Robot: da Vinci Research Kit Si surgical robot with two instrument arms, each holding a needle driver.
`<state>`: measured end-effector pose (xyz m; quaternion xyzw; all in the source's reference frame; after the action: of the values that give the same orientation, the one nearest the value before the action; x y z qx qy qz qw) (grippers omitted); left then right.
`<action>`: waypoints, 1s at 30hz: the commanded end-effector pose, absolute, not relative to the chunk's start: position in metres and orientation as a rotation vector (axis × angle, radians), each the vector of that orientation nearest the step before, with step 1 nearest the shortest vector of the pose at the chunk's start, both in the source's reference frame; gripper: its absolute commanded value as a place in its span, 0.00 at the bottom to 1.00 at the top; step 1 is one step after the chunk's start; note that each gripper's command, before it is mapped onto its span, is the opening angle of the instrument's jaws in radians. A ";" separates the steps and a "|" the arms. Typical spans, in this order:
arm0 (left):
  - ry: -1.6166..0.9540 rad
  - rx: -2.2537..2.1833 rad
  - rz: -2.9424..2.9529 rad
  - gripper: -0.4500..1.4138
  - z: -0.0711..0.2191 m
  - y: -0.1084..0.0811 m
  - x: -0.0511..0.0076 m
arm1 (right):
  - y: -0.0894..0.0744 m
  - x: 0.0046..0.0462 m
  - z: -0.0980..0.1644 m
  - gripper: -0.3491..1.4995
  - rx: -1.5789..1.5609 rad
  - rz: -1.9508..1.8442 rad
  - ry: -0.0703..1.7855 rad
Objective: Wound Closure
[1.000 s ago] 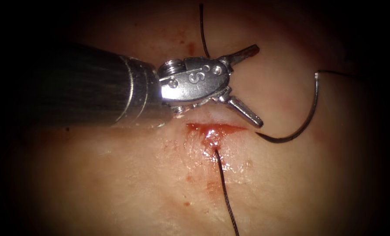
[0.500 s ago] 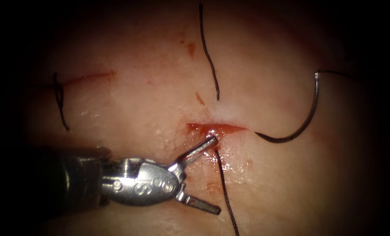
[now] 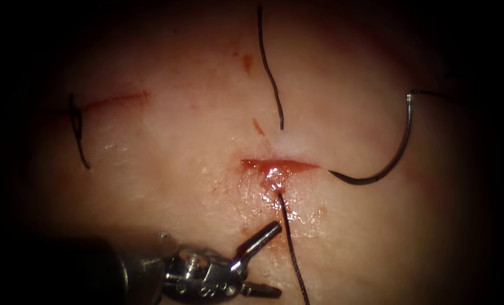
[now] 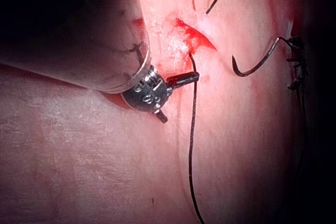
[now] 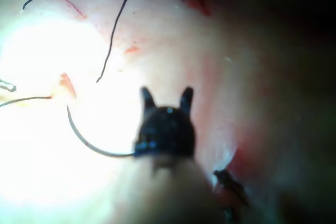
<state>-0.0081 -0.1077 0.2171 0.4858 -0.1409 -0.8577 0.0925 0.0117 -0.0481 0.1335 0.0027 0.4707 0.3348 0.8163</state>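
Right of cut [image 3: 279, 165], needle [image 3: 395, 152] unheld

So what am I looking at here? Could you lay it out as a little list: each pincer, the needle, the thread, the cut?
left pincer: jaws open, holding nothing, beside the thread below the cut
right pincer: jaws open, holding nothing
needle: lying free on the tissue, right of the cut, not held
thread: comes out of the cut and runs downward; another strand lies above the cut
cut: short, open, wet with red fluid
tissue: an earlier stitch sits at far left
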 end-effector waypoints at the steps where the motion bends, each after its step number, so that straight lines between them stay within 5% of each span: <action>1: -0.413 1.456 -2.541 0.81 0.218 -0.109 -0.0090 | -0.048 0.0123 0.134 0.92 0.007 0.712 1.006; 30: -0.467 1.551 -2.483 0.80 0.215 -0.112 -0.0159 | -0.049 0.0127 0.135 0.92 0.018 0.694 1.021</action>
<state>-0.0155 -0.1115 0.2144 0.5211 -0.1576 -0.8340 0.0896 0.0121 -0.0490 0.1342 0.0081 0.4776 0.3259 0.8158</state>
